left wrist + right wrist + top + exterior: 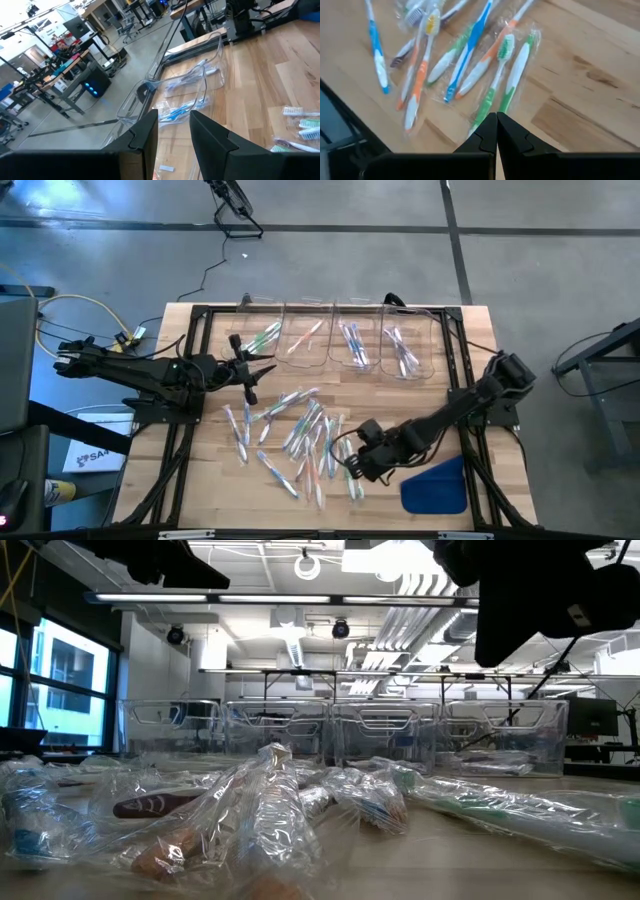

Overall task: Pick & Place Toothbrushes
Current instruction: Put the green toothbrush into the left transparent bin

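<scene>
your right end effector (pixel 352 468) sits low over the near right edge of the toothbrushes (pixel 295 432), which lie scattered in clear wrappers across the middle of the wooden tabletop (pixel 210 470). in the right wrist view its two dark fingers (pixel 487 134) are pressed together tip to tip, and their tips meet at the lower end of a green toothbrush (pixel 495 85); you cannot tell from that view whether the wrapper is actually pinched between them. beside that one lie another green toothbrush (pixel 519 65), an orange one (pixel 420 75) and a blue one (pixel 470 45), all loose on the wood.

your left end effector (pixel 250 370) is held out over the tabletop just in front of the leftmost of four clear bins (pixel 340 338) lined along the far edge. its fingers (pixel 210 137) stand apart with a clear gap between them and nothing held. through that gap in the left wrist view you see the clear bins (pixel 185 85) with a few toothbrushes inside.

in the high view each bin already holds some toothbrushes: greenish ones in the leftmost, pinkish in the next, bluish and purplish in the two on the right. a blue cloth-like piece (pixel 436 486) lies flat at the near right corner, just beside the right end effector. in the low view the wrapped toothbrushes (pixel 270 810) fill the foreground with the bins (pixel 340 735) behind them.
</scene>
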You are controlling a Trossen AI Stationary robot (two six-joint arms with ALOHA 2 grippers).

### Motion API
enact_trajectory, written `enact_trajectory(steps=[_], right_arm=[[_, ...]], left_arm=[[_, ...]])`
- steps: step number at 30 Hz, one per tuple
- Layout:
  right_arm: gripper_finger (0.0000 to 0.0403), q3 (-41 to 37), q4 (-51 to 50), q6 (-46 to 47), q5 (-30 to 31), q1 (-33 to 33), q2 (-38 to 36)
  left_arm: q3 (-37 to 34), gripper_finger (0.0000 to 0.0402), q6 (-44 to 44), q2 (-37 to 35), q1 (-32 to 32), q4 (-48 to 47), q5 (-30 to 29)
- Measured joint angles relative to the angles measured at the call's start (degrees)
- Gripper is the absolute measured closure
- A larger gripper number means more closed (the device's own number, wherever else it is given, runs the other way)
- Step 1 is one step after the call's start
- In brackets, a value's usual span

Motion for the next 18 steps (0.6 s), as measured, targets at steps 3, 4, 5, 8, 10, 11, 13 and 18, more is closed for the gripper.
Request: enact_trajectory(steps=[3,4,5,8,10,11,13,18], right_arm=[[0.0401,1.87,-0.01,0.12,-1.19,-0.02,2.79],[0.0401,2.11,0.03,0.15,-1.97,-0.02,3.56],[0.0401,2.14,0.28,0.19,-2.75,-0.02,4.13],[0.0401,2.16,0.79,0.21,-5.09,-0.16,5.42],[0.0401,2.16,0.75,0.22,-6.10,-0.23,6.07],[0.0401,2.16,0.74,0.22,-6.45,-0.37,6.23],[0.0400,2.14,0.69,0.22,-6.89,-0.47,6.23],[0.0377,2.14,0.61,-2.10,-7.47,-0.94,6.21]], left_arm=[[0.00,0.0294,0.00,0.00,0.01,-0.02,0.03],[0.00,0.0294,0.00,0.00,0.01,-0.02,0.03],[0.00,0.0294,0.00,0.00,-0.01,-0.01,0.05],[0.00,0.0294,0.04,0.00,0.01,-0.02,0.12],[0.00,0.0294,0.09,0.00,0.01,-0.18,0.12],[0.00,0.0294,0.11,0.00,0.00,-0.39,0.12],[0.00,0.0294,0.17,0.00,-0.01,-1.00,0.12],[0.00,0.0294,-0.83,0.00,-0.01,-3.79,0.14]])
